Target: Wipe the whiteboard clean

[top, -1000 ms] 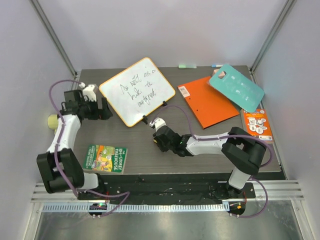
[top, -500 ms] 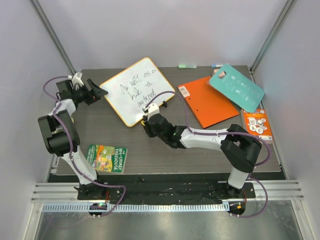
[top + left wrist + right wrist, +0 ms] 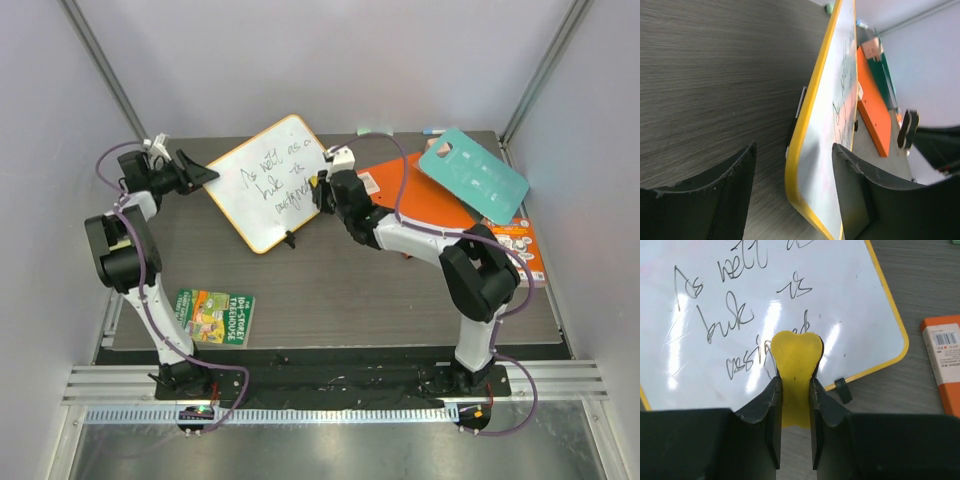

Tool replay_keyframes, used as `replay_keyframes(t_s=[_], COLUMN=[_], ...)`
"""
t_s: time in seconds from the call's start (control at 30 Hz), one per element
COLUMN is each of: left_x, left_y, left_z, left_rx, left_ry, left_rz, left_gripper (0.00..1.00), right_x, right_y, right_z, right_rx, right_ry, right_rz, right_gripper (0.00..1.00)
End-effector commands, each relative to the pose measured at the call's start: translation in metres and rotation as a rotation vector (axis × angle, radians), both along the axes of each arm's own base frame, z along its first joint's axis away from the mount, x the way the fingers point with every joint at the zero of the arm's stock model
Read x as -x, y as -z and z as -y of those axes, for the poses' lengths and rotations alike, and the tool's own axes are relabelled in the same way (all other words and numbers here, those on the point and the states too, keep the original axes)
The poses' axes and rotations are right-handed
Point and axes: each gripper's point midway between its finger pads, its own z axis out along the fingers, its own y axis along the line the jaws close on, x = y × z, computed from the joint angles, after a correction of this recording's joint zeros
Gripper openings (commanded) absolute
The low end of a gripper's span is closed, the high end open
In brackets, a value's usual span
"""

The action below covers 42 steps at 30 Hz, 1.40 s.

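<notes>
Whiteboard (image 3: 790,290) edge inside left tool (image 3: 792,150); right tool (image 3: 794,382) holds sponge (image 3: 795,352) over writing (image 3: 735,320).

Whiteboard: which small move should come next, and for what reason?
Probably the left end effector should close on the whiteboard's yellow rim. The rim sits between its open jaws, not yet clamped, while the right end effector holds a yellow pad over the handwriting, none of it visibly wiped. A firm grip would likely steady the board for wiping.
</notes>
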Motion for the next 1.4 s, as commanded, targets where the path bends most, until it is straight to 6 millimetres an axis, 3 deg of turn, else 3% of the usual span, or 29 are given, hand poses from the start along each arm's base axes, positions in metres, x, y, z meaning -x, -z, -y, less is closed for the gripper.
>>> replay_keyframes(t_s=[0.0, 0.03, 0.1, 0.13, 0.2, 0.23, 0.3, 0.47, 0.53, 0.67, 0.8, 0.93, 1.03, 1.17, 1.37], left_x=[-0.002, 0.002, 0.002, 0.004, 0.005, 0.007, 0.009, 0.019, 0.023, 0.028, 0.033, 0.033, 0.032, 0.032, 0.03], left_y=[-0.017, -0.011, -0.008, -0.005, -0.002, 0.002, 0.006, 0.014, 0.014, 0.012, 0.013, 0.011, 0.008, 0.002, -0.009], left_z=[0.027, 0.03, 0.034, 0.034, 0.032, 0.031, 0.027, 0.02, 0.019, 0.027, 0.037, 0.045, 0.051, 0.055, 0.057], left_rx=[-0.09, -0.118, -0.148, -0.165, -0.189, -0.202, -0.261, -0.378, -0.42, -0.475, -0.51, -0.513, -0.506, -0.48, -0.462], left_ry=[0.129, 0.149, 0.161, 0.17, 0.163, 0.164, 0.165, 0.184, 0.196, 0.229, 0.257, 0.267, 0.268, 0.269, 0.262], left_rz=[0.101, 0.087, 0.085, 0.082, 0.078, 0.065, 0.083, 0.107, 0.125, 0.149, 0.154, 0.154, 0.15, 0.149, 0.157], left_gripper=[0.6, 0.57, 0.49, 0.35, 0.22, 0.1, 0.0, 0.0, 0.0, 0.0, 0.0, 0.0, 0.0, 0.0, 0.0], right_x=[-0.029, -0.032, -0.041, -0.044, -0.05, -0.052, -0.054, -0.064, -0.07, -0.08, -0.08, -0.064, -0.041, -0.009, 0.026], right_y=[-0.026, -0.016, -0.018, -0.013, -0.011, -0.01, -0.002, 0.014, 0.012, 0.021, 0.034, 0.058, 0.075, 0.073, 0.088], right_z=[-0.019, -0.025, -0.026, -0.028, -0.03, -0.03, -0.031, -0.027, -0.023, -0.015, -0.023, -0.045, -0.061, -0.086, -0.118], right_rx=[0.004, 0.015, -0.003, -0.005, -0.019, -0.025, -0.019, -0.002, -0.015, 0.005, 0.035, 0.028, 0.048, 0.081, 0.076], right_ry=[-0.04, -0.064, -0.07, -0.075, -0.079, -0.081, -0.086, -0.059, -0.029, 0.035, 0.024, -0.096, -0.178, -0.27, -0.357], right_rz=[0.086, 0.072, 0.081, 0.077, 0.077, 0.08, 0.08, 0.094, 0.12, 0.161, 0.215, 0.188, 0.177, 0.194, 0.092], right_gripper=[0.01, 0.01, 0.01, 0.01, 0.01, 0.01, 0.01, 0.01, 0.01, 0.01, 0.01, 0.01, 0.01, 0.01, 0.01])
